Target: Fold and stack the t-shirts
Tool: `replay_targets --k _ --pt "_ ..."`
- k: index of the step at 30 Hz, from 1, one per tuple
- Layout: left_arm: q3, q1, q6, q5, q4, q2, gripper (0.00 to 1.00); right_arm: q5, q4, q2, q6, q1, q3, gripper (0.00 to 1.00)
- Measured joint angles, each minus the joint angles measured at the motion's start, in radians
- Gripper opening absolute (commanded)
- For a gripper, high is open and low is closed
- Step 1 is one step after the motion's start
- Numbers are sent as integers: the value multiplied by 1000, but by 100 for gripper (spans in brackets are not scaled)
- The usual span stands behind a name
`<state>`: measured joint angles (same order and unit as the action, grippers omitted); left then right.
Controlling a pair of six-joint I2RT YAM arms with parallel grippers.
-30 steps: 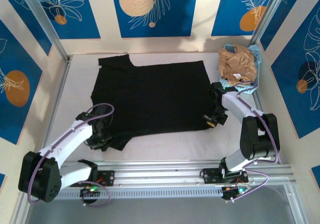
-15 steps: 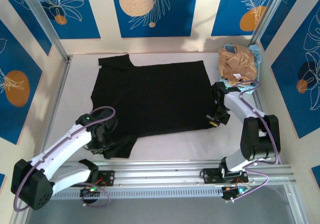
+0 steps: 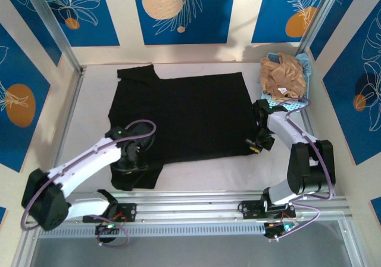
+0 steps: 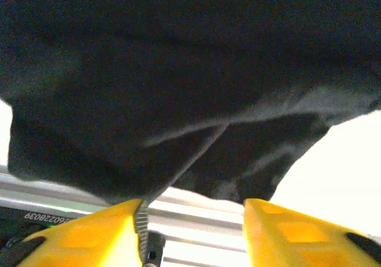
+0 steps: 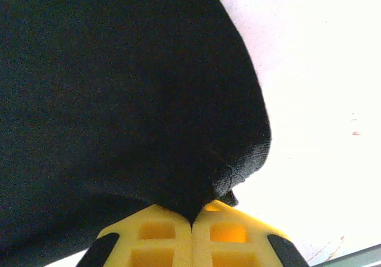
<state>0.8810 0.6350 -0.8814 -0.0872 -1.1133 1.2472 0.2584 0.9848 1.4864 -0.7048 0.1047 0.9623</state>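
The black t-shirt [image 3: 184, 115] lies spread flat across the table, print side hidden. Its near-left sleeve [image 3: 138, 174] rests by the front edge. My left gripper [image 3: 132, 160] hovers over that sleeve. In the left wrist view the left gripper [image 4: 193, 219] is open, its yellow fingers [image 4: 89, 231] apart with black cloth [image 4: 178, 100] just beyond the tips and nothing between them. My right gripper [image 3: 257, 143] is shut on the shirt's near-right corner; in the right wrist view the right gripper [image 5: 191, 219] pinches black cloth [image 5: 119, 88]. The tan t-shirt [image 3: 282, 77] lies bunched in the basket.
The light blue basket [image 3: 292, 105] stands at the back right corner, close behind the right arm. An aluminium rail [image 3: 208, 198] runs along the table's front edge, just below the left sleeve. White table [image 3: 202, 168] shows between the shirt's hem and the rail.
My left arm swung right and its jaws opened, letting go of the near-left sleeve, which now lies flat near the front edge. The right gripper kept its hold and edged slightly right.
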Motion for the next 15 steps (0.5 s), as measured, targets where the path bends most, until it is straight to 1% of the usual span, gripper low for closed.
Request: replay_targets --k 2,5,8,11,15 --pt "23 -79 18 -16 26 51 53 -1 -1 0 0 1 -10 0" --pt "64 -258 28 -29 97 122 52 -4 -1 0 0 1 -23 0" --pt "135 -392 43 -32 154 237 50 -4 -1 0 0 5 -32 0" --pt "238 -470 79 -38 198 409 46 -5 -1 -3 0 5 -38 0" --pt "356 -518 142 -46 224 623 40 -16 -3 -5 0 6 -42 0"
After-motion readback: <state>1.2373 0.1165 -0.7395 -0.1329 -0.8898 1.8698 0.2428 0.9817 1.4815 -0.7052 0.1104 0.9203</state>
